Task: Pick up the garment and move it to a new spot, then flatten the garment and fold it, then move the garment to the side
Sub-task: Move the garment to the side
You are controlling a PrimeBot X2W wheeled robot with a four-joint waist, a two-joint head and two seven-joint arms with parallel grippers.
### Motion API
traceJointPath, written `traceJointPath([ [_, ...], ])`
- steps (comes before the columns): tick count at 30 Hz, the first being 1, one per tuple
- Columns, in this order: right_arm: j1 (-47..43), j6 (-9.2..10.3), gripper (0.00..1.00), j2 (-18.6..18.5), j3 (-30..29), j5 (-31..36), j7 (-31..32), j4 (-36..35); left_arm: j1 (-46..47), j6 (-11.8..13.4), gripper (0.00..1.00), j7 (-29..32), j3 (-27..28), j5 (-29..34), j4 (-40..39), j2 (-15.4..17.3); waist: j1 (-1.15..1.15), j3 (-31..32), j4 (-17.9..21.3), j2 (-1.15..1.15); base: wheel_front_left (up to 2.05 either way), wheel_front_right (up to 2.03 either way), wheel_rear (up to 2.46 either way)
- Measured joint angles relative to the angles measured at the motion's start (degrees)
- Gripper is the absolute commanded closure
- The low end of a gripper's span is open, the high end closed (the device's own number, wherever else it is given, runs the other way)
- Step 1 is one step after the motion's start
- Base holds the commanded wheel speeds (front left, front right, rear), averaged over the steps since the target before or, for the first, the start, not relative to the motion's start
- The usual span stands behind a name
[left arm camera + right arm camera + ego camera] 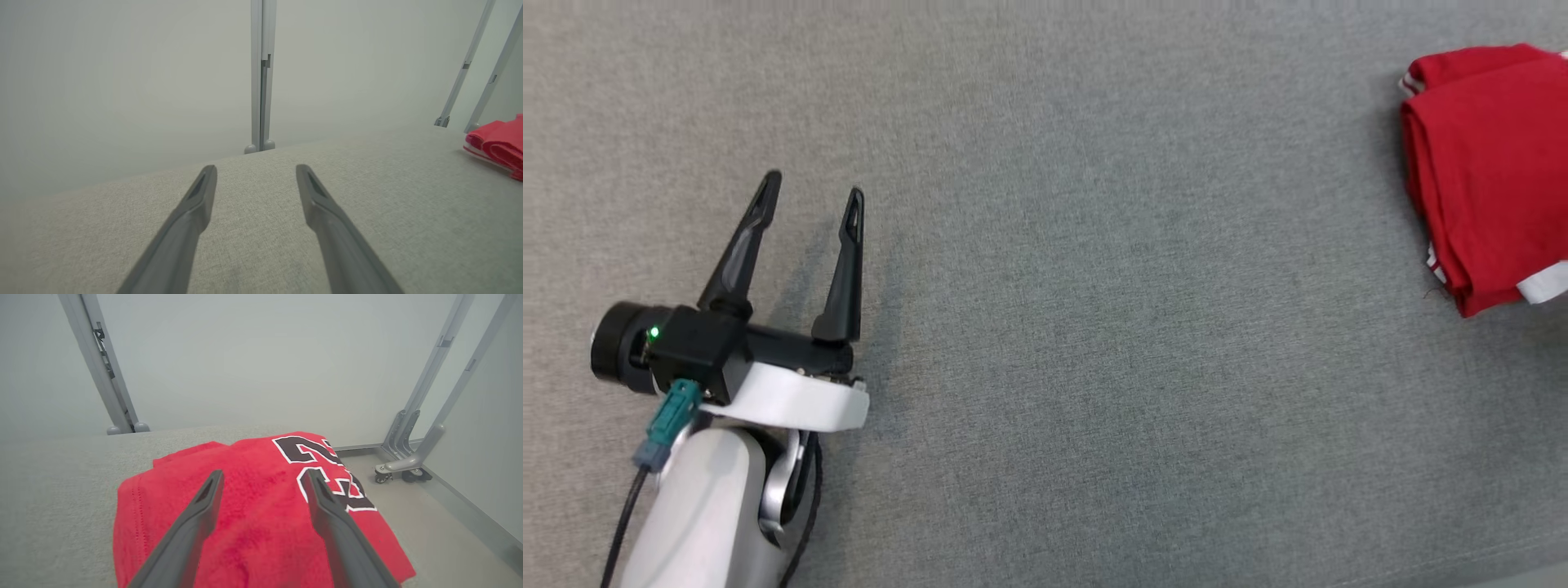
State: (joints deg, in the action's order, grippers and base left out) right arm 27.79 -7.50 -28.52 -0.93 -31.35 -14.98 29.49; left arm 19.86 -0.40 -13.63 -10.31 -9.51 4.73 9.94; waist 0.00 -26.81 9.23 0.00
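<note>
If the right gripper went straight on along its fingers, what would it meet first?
Most likely the pale upright panel beyond the grey surface. The right gripper, jaws open, points almost level over the top side of the folded red garment. How far above the cloth it hangs is hard to judge, so the exact contact spot is uncertain.

item: garment (1490,171), a red jersey-style top
colour: bright red, white trim at some edges, black "23" outlined in white on the upper face
state: folded into a compact, thick bundle with several layers stacked
edges: rounded fold edges face the middle of the surface, white trim pokes out at the near and far corners
pose: lying flat, number side up
location: far right side of the grey fabric surface (1045,327), close to its right edge, partly cut off in the head view
</note>
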Motion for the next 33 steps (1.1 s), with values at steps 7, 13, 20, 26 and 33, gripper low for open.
traceJointPath([
  [7, -5.75, 0.0, 0.0, 7.13, 1.81, 4.53, -0.01, -9.18, -4.2, 1.49, 0.0, -0.54, 1.49, -1.85, 0.63, -0.86, 0.0, 4.75, -0.85, 0.0, 0.0, 0.0, 0.0],
  [13, -9.56, 0.0, 0.0, 11.81, 3.98, 7.97, -0.01, -15.07, -7.53, 2.99, 0.0, -0.78, 2.35, -2.83, 1.36, -1.57, 0.0, 7.24, -2.49, 0.0, 0.0, 0.0, 0.0],
  [20, -13.96, 0.0, 0.0, 15.43, 4.6, 11.15, 0.0, -19.56, -10.83, 3.78, 0.0, -1.03, 3.45, -4.24, 1.44, -1.94, 0.0, 10.12, -4.44, 0.0, 0.0, 0.0, 0.0],
  [26, -17.73, 0.0, 0.0, 17.31, 2.87, 13.22, 0.91, -21.7, -13.89, 4.19, 0.0, -1.11, 3.86, -5.2, 1.57, -2.12, 0.0, 13.34, -5.58, 0.0, 0.0, 0.0, 0.0],
  [33, -22.82, 0.0, 0.0, 18.11, 0.78, 14.77, 3.54, -23.96, -17.48, 4.6, 0.0, -1.11, 3.96, -6.24, 1.82, -2.57, 0.0, 17.63, -6.44, 0.0, 0.0, 0.0, 0.0],
])
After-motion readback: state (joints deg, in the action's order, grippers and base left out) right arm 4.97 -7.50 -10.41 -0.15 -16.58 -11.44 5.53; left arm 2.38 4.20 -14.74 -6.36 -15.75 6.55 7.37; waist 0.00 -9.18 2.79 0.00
